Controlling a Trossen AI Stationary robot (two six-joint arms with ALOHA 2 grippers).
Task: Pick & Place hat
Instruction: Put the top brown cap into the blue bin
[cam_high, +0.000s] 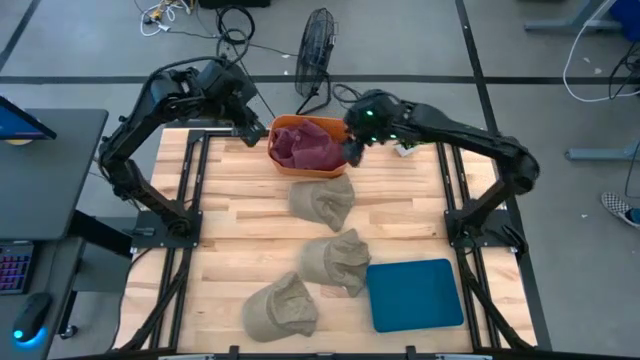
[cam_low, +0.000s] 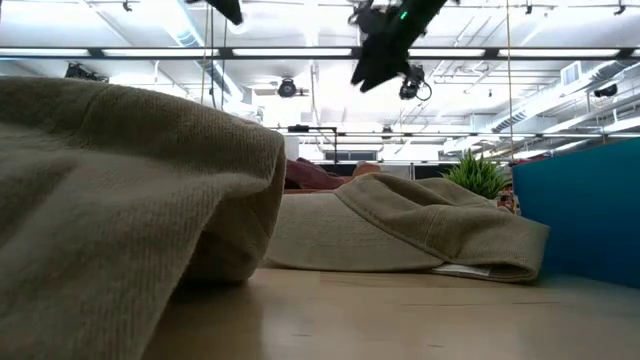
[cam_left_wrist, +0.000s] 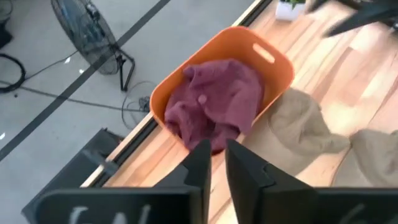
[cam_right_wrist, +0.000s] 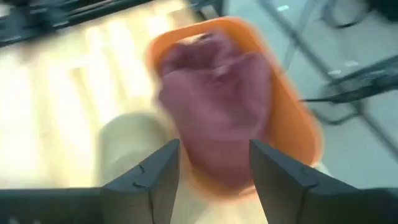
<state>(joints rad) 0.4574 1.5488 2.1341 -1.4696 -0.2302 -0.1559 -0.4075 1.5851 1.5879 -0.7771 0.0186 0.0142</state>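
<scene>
An orange basket (cam_high: 283, 128) stands at the table's far edge with a maroon hat (cam_high: 308, 148) (cam_left_wrist: 214, 102) (cam_right_wrist: 214, 87) lying inside it. Three khaki hats lie flat on the wood: one just near the basket (cam_high: 322, 200), one in the middle (cam_high: 336, 260), one at the near edge (cam_high: 280, 306). My right gripper (cam_high: 354, 146) (cam_right_wrist: 214, 168) hovers open above the basket's right side, holding nothing. My left gripper (cam_high: 252, 127) (cam_left_wrist: 217, 163) hangs above the basket's left side, its fingers nearly together and empty.
A teal tray (cam_high: 415, 293) lies at the table's near right. A small potted plant (cam_left_wrist: 287, 5) stands at the far edge right of the basket. A floor fan (cam_high: 316, 45) stands beyond the table. Bare wood lies on the table's left side.
</scene>
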